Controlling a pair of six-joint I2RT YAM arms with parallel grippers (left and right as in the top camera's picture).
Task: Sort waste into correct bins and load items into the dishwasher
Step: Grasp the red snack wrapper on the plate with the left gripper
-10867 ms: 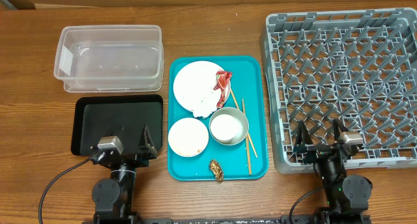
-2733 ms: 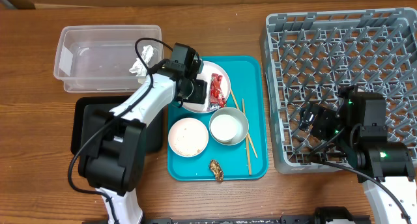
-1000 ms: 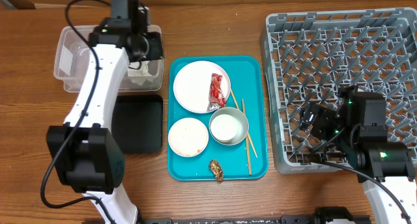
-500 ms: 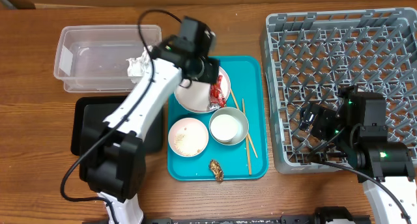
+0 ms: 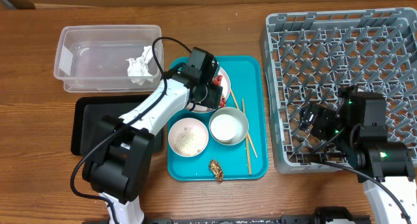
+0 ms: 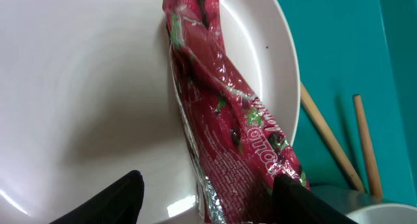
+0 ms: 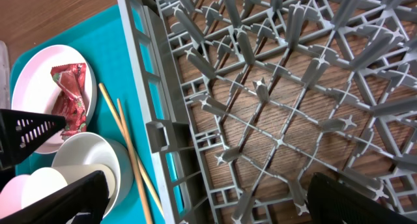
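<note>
A red crumpled wrapper [image 6: 228,120] lies on the right side of the large white plate [image 6: 85,87] on the teal tray. My left gripper [image 6: 208,208] is open low over the plate, its fingertips [image 6: 124,198] either side of the wrapper's near end. In the overhead view the left gripper [image 5: 212,92] covers most of the wrapper [image 5: 217,88]. A crumpled white napkin [image 5: 140,64] lies in the clear tub [image 5: 85,42]. My right gripper [image 5: 313,129] hangs open and empty over the front left corner of the grey dish rack [image 5: 365,55].
The black tray [image 5: 91,129] sits in front of the tub, partly under my left arm. The teal tray [image 5: 257,68] also holds a small dish with rice grains [image 5: 188,137], a metal-rimmed bowl [image 5: 229,127], chopsticks [image 5: 247,146] and a brown lump [image 5: 216,170].
My left arm swung from over the clear tub back right to the plate and came down over the wrapper. The napkin stays in the tub. The right arm has not moved.
</note>
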